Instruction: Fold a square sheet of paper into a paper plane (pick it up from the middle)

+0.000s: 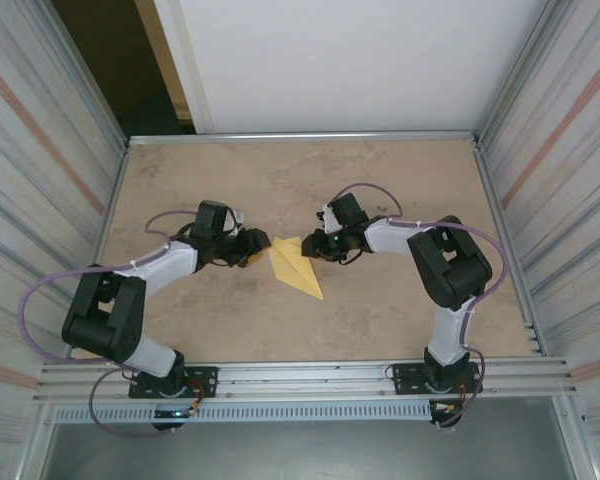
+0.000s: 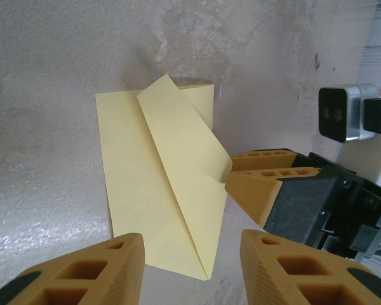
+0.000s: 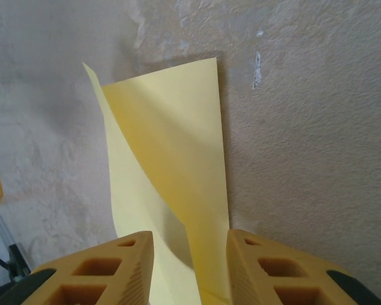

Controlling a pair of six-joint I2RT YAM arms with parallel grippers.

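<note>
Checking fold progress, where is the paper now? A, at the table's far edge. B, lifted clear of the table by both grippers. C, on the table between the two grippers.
C: the paper lies on the table, with the left gripper and right gripper flanking it.

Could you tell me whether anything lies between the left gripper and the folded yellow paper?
Nothing visible does. The paper lies on bare table just ahead of the open left gripper, its tip beyond the fingers. The right gripper sits at the paper's far side.
</note>
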